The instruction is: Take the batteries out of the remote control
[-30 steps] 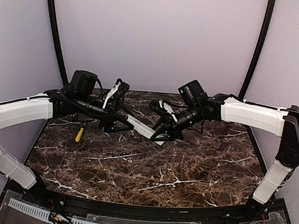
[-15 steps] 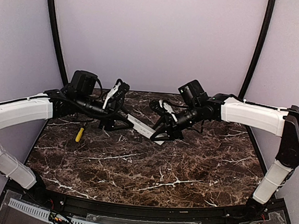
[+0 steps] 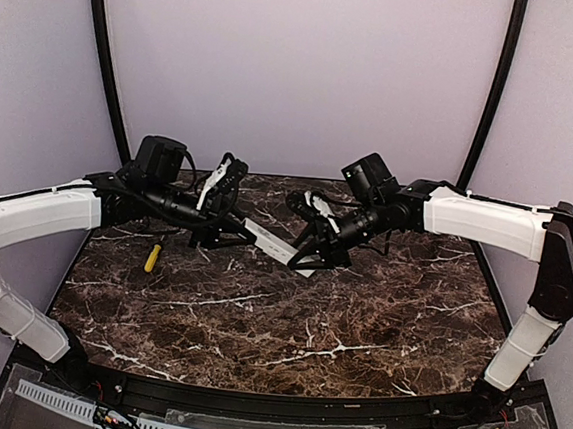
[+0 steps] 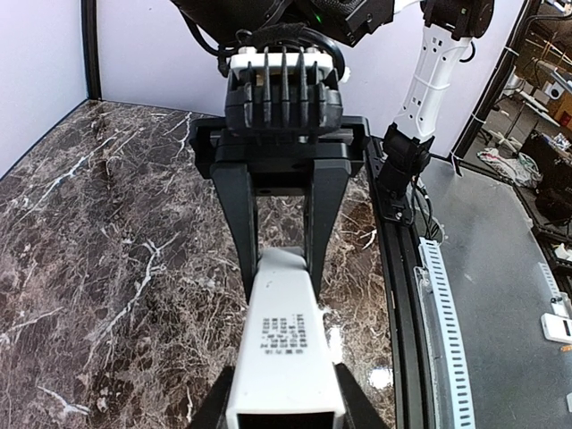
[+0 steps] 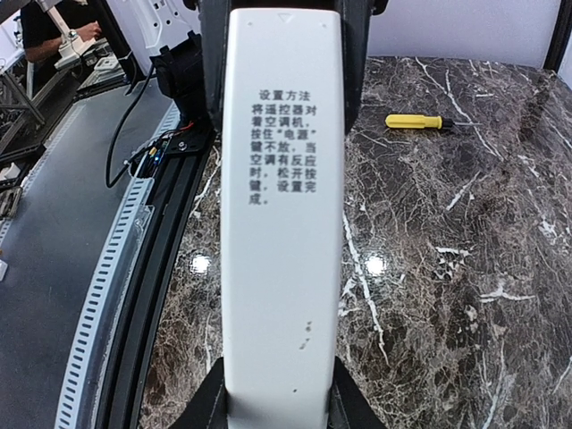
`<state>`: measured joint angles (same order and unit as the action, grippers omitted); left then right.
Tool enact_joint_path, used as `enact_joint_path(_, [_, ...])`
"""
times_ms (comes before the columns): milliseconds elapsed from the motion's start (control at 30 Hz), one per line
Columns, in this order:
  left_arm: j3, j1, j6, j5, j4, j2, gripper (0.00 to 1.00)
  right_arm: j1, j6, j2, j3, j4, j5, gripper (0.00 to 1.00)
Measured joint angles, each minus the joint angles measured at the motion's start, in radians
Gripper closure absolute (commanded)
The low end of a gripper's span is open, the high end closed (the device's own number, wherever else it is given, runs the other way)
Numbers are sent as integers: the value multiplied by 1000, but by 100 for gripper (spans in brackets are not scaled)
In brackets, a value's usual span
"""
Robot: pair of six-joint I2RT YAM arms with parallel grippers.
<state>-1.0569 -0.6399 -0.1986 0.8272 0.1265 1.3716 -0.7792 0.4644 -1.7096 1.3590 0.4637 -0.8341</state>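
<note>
The remote control [image 3: 275, 244], a slim white bar with dark print, hangs above the marble table between both arms. My left gripper [image 3: 240, 228] is shut on its left end, and in the left wrist view its jaws press both sides of the remote control [image 4: 286, 349]. My right gripper [image 3: 313, 258] is shut on the other end, with the remote control [image 5: 281, 223] running straight out from its jaws. The printed face shows no recess. The batteries are hidden.
A yellow-handled screwdriver [image 3: 152, 257] lies on the table's left side, below the left arm, and shows as the screwdriver [image 5: 416, 120] in the right wrist view. The dark marble table [image 3: 286, 335] ends at a black rail [image 3: 270, 404] along the near edge.
The left gripper's jaws have closed onto the remote's left end. The remote and the right arm have stayed where they were.
</note>
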Motion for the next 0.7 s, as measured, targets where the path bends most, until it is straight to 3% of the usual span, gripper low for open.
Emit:
enact_joint_path(67, [5,0,0,-1,-7,-3,100,-1,-5,0,0,-2,5,52])
enact_joint_path(133, [12,0,-2,-11,-10,-9,100,-2,-24,0,0,-10,21,11])
enact_joint_path(167, [17,0,-5,-18,-9,-13,100,-2,-33,0,0,-16,31,3])
enact_joint_path(433, [61,0,-32,-77,-27,-51,100,34,-173,48,-40,-90,64,1])
enact_joint_path(700, [66,0,-53,-132,-62,-62,100,199,-446,90,-97,-200,79,1])
